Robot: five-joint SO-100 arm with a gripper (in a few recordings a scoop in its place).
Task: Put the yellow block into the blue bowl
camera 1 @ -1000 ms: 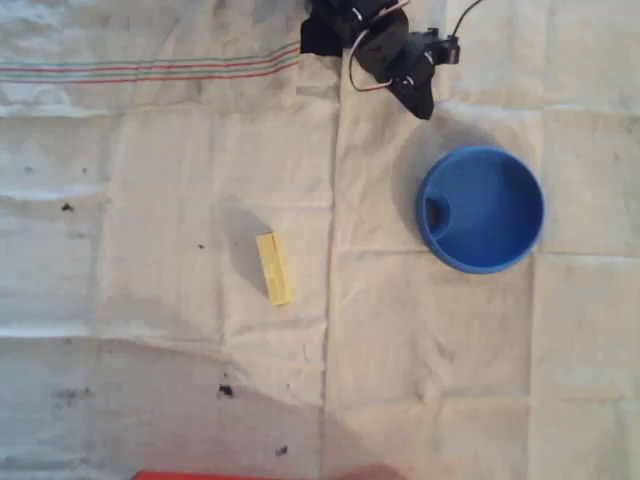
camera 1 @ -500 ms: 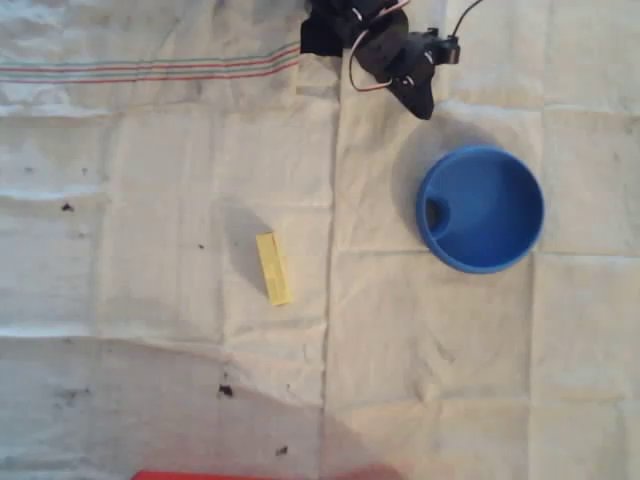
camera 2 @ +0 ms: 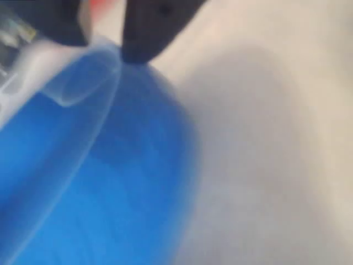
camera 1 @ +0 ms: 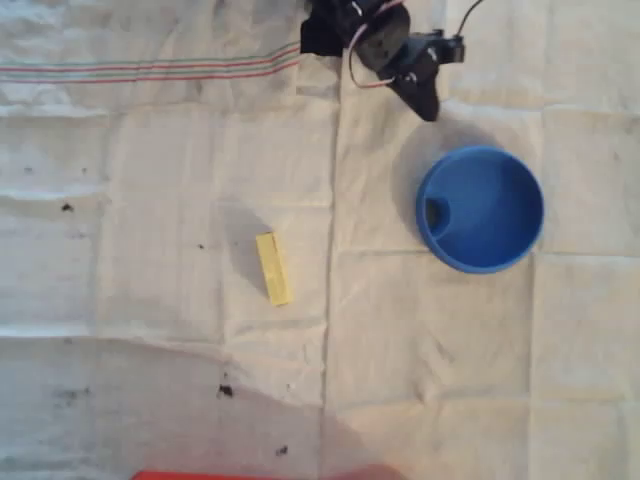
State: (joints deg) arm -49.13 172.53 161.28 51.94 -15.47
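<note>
The blue bowl [camera 1: 480, 208] stands on the cloth-covered tabletop [camera 1: 150, 180] in the overhead view, toward the right edge and somewhat nearer the top edge than the bottom one. It is round with upright walls and a flat bottom, and a small dark notch shows on its inner wall at the left side. Nothing lies inside it; its floor is bare blue.

The yellow block [camera 1: 272, 268] lies flat on the cloth near the middle of the tabletop, well apart from the bowl and to its left in the overhead view. Its long side runs roughly from the top edge toward the bottom edge, slightly tilted. It touches nothing but the cloth.

The gripper [camera 1: 420, 92] is at the top edge of the tabletop in the overhead view, a dark shape with wires looping over it, its tip pointing down toward the bowl's upper left rim without reaching it. From above I cannot tell whether its jaws stand apart or together. In the wrist view the gripper [camera 2: 105, 38] shows as dark blurred finger shapes at the top, with the blue bowl [camera 2: 110, 187] blurred below them. That view is too blurred to settle the jaw state either.

A red edge [camera 1: 200, 475] shows at the bottom edge of the tabletop.
</note>
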